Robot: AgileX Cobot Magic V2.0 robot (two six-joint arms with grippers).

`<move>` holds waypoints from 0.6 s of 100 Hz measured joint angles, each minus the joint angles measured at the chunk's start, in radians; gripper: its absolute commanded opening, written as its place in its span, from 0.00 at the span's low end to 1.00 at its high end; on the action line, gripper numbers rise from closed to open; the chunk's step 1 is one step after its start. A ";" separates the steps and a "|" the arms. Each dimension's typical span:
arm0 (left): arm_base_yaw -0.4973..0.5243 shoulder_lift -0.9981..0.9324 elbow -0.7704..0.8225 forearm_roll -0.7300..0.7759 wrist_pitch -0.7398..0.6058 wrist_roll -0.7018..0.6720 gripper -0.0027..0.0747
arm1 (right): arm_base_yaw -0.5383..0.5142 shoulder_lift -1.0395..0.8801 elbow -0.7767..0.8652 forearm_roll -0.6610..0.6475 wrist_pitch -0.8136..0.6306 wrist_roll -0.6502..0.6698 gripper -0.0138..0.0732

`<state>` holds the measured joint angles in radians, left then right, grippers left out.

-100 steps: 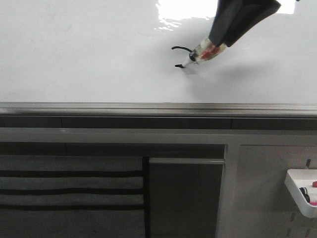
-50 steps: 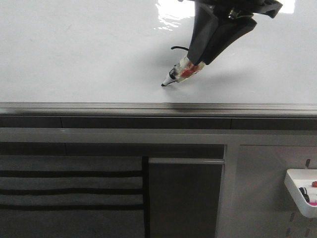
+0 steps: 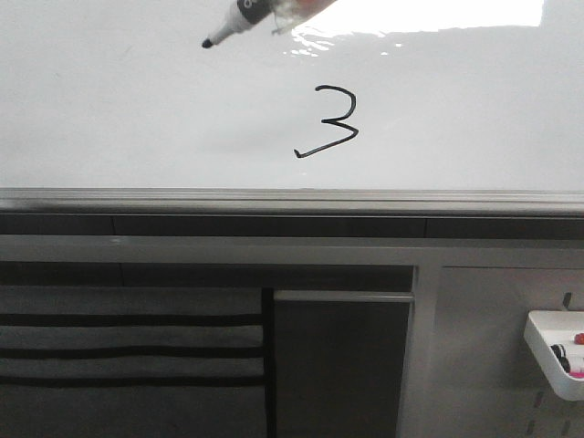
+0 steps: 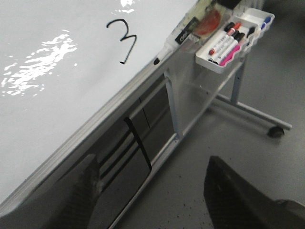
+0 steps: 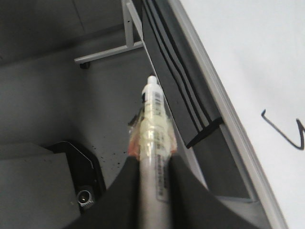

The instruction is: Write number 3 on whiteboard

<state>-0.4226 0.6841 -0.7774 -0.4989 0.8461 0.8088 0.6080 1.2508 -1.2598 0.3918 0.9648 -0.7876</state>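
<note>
The number 3 (image 3: 327,121) stands finished on the whiteboard (image 3: 137,109), just right of centre in the front view, its long tail running toward 7 o'clock and ending near the grey frame edge (image 3: 292,196). Half a second ago the marker's tip was touching the board at the end of that tail, with the right arm covering most of the digit; a second ago only the upper curve was drawn. The marker (image 3: 239,20) has since lifted off the surface and sits at about 11 o'clock from the digit, tip pointing toward 8 o'clock, well apart from the strokes.

In the right wrist view the right gripper (image 5: 151,164) is clamped on the marker's barrel, fingers (image 5: 125,191) pressed against both sides. The left gripper (image 4: 152,191) has its fingers spread apart with nothing between them. A white tray (image 4: 238,40) of markers hangs below the board.
</note>
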 measured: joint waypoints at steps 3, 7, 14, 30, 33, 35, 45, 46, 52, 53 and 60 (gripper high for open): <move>0.000 0.027 -0.012 -0.005 0.014 0.027 0.60 | 0.006 -0.012 0.002 0.000 0.008 -0.039 0.16; 0.000 0.057 -0.026 -0.019 0.031 0.059 0.60 | 0.011 -0.025 0.002 0.000 0.018 -0.093 0.16; 0.000 0.118 -0.054 -0.053 0.047 0.129 0.60 | 0.013 -0.034 0.002 0.000 0.030 -0.157 0.16; -0.051 0.264 -0.117 -0.119 0.048 0.268 0.60 | 0.013 -0.036 0.004 0.000 0.040 -0.217 0.16; -0.066 0.289 -0.128 -0.124 0.042 0.283 0.60 | 0.013 -0.036 0.005 0.000 0.040 -0.220 0.16; -0.078 0.308 -0.136 -0.127 0.040 0.291 0.60 | 0.013 -0.036 0.005 0.000 0.040 -0.223 0.16; -0.135 0.401 -0.181 -0.133 0.009 0.312 0.60 | 0.013 -0.036 0.005 0.000 0.040 -0.226 0.16; -0.143 0.407 -0.184 -0.133 0.006 0.314 0.60 | 0.013 -0.036 0.005 0.000 0.040 -0.226 0.16; -0.173 0.459 -0.216 -0.133 -0.008 0.318 0.60 | 0.013 -0.036 0.005 0.000 0.040 -0.229 0.16; -0.179 0.465 -0.219 -0.133 -0.011 0.318 0.60 | 0.013 -0.036 0.005 0.000 0.040 -0.231 0.16; -0.208 0.516 -0.255 -0.135 -0.023 0.319 0.60 | 0.013 -0.036 0.005 0.000 0.040 -0.231 0.16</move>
<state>-0.6307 1.2004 -1.0322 -0.6335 0.8230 1.1279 0.6205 1.2149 -1.2548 0.3918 1.0045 -1.0183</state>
